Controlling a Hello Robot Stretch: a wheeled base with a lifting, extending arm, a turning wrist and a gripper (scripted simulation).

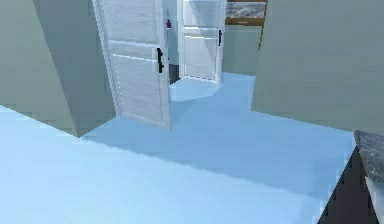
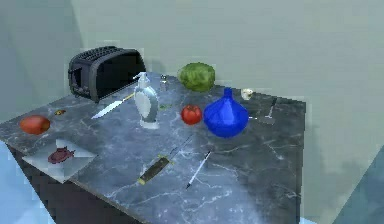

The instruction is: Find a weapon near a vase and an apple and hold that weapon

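On the dark marble counter (image 2: 250, 175): pale-bladed knife (image 2: 113, 107) beside black toaster (image 2: 103, 70), red apple (image 2: 191, 114) beside blue bulbous vase (image 2: 227, 115); my hand's state I cannot tell.

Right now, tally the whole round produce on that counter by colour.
Red: 2, left fruit and apple by vase
Green: 1, green head
Total: 3
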